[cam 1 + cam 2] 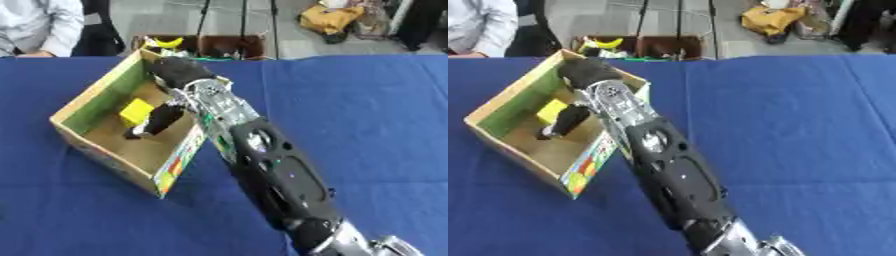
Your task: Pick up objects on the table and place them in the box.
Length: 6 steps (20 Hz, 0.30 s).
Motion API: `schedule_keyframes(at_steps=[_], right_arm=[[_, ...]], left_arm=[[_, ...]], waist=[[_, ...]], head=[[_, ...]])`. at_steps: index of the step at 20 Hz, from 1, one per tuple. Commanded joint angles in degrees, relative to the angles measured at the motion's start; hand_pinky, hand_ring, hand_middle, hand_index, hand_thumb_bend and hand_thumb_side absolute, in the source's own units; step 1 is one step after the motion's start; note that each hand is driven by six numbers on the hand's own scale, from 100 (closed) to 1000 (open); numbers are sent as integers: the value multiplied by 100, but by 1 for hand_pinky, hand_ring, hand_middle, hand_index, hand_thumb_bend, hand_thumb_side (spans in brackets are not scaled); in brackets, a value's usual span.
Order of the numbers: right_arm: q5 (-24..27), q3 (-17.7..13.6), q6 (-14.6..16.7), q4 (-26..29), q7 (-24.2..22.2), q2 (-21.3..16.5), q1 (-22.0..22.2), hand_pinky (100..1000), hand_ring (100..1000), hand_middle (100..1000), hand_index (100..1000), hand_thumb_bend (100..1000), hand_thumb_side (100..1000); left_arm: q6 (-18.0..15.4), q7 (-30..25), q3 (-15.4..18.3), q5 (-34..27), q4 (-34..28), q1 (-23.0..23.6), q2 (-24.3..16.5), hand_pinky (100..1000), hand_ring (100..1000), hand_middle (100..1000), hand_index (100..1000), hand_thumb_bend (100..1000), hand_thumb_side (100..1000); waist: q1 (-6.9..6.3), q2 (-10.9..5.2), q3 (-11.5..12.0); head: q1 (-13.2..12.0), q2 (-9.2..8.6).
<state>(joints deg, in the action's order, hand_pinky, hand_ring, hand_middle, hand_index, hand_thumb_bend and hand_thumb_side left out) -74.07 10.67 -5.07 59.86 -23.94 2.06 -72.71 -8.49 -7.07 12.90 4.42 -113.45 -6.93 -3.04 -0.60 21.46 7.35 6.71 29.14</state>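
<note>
Your yellow block-shaped object point(136, 112) sits inside the open cardboard box point(105, 95), on its brown floor toward the far-left part, close to the green-lined inner wall. Just beside it, on the side nearer you, hangs a dark, elongated shape point(157, 121) that runs down from your right hand point(179, 71) toward the box floor; it is too blurred to say whether this is a held object or part of the hand. For the same reason you cannot tell how far the fingers are spread or whether they have hold of anything.

Your right hand is over the box's far right corner, with one black finger of the hand above the rim and the silver wrist section point(214, 102) crossing the right wall. The forearm, black with oval cut-outs point(276, 175), comes in from the lower right and slants up and left across the picture.

The box lies askew on the blue cloth-covered table point(367, 125), one corner pointing toward you, and its near outer wall carries a colourful printed label point(178, 162). Your left hand shows in neither eye view.

Beyond the table's far edge stand dark crates point(206, 46), one holding something yellow point(164, 43).
</note>
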Motion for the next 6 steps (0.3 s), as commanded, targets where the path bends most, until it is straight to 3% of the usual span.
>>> schedule_keyframes(at_steps=[1,4,6], right_arm=[[531,72,-44,787,97,-366,-175,827,852,834,920,648,661],[1215,138,-177,1588,163,-792,-86,823,834,804,901,569,609],[1702,133,-362,2118,268,-1095,41,819,808,773,888,373,572]], left_arm=[[-24,28,29,-5,-114,18,-104,376,430,528,854,100,983],[-30,56,52,4,-114,32,-107,376,430,528,854,100,983],[-31,78,71,10,-114,33,-112,376,430,528,854,100,983]], waist=[[-54,-157,-42],[-76,-174,-149],[-87,-187,-215]], head=[[-65,42],[-160,90],[-238,101]])
